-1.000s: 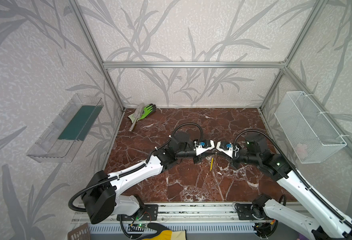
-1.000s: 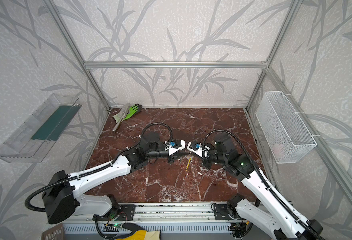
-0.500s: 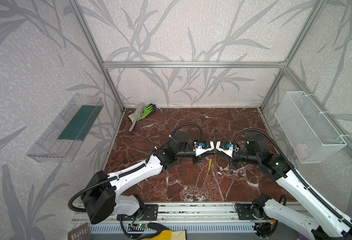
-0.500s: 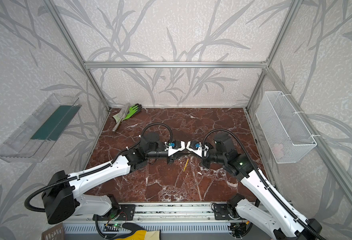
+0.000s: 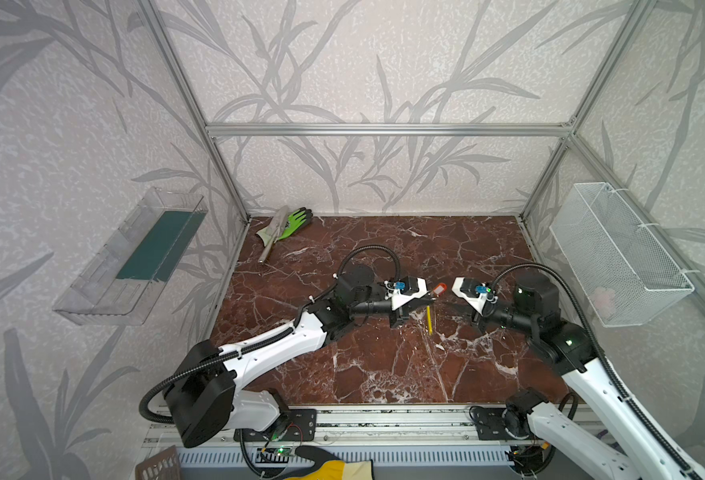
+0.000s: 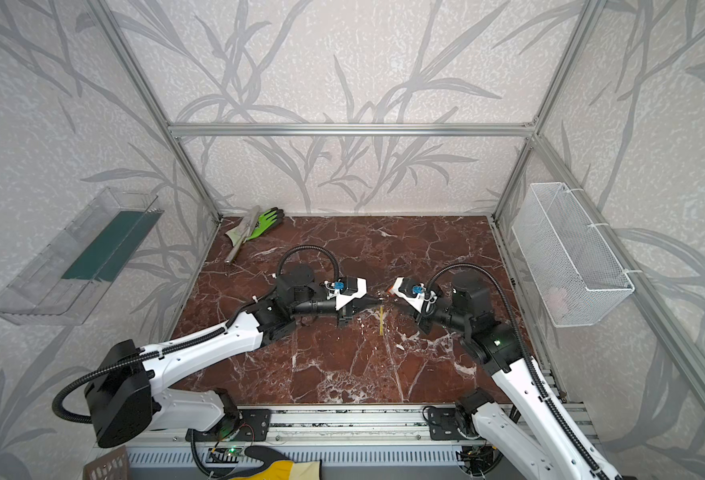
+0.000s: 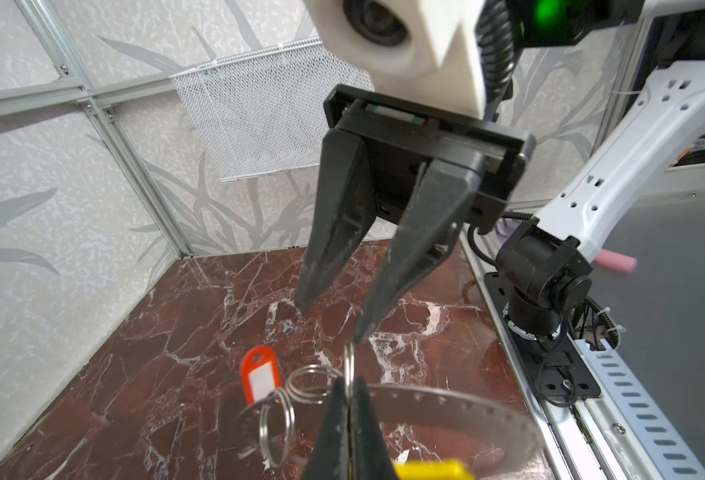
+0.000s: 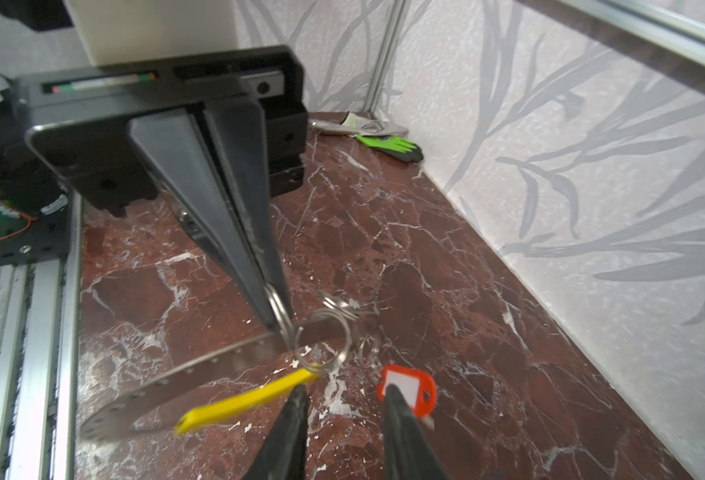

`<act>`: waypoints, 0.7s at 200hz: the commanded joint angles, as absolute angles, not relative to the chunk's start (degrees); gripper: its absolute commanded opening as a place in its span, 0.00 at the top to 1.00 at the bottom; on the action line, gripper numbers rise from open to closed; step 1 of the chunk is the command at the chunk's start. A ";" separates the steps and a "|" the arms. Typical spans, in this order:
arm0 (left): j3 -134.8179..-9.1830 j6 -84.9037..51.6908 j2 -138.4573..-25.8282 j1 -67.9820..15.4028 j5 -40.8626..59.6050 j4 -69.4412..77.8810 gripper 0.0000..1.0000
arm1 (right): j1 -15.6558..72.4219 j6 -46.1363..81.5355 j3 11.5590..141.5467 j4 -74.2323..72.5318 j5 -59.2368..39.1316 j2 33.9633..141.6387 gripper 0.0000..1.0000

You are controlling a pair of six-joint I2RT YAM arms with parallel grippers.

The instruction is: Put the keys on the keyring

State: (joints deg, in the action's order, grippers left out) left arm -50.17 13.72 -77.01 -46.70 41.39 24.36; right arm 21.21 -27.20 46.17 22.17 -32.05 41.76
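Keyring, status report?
Left gripper shut on small split ring. Right gripper open beside red tag. Keyring hangs at left gripper's tip. Nothing blocking.

The right gripper point(image 7: 333, 320) has parted its jaws and drawn back rightward. The left gripper point(image 7: 348, 388) has clamped onto a small ring point(image 7: 347, 361). A red tag point(image 5: 439, 289) now shows between the 2.

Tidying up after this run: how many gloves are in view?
2. A green glove lies in the back left corner of the table; a yellow glove shows at the front, below the rail, cut off by the picture edge. Others could be hidden.
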 commanded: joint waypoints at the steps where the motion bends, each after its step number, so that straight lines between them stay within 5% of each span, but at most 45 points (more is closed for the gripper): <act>1: -49.63 8.90 -77.61 -46.17 45.76 33.75 1.00 | 18.85 -22.82 44.46 16.72 -39.38 38.96 0.70; 140: -50.01 8.04 -79.44 -46.23 49.90 38.50 1.00 | 18.63 -15.90 43.34 6.22 -50.86 42.62 0.81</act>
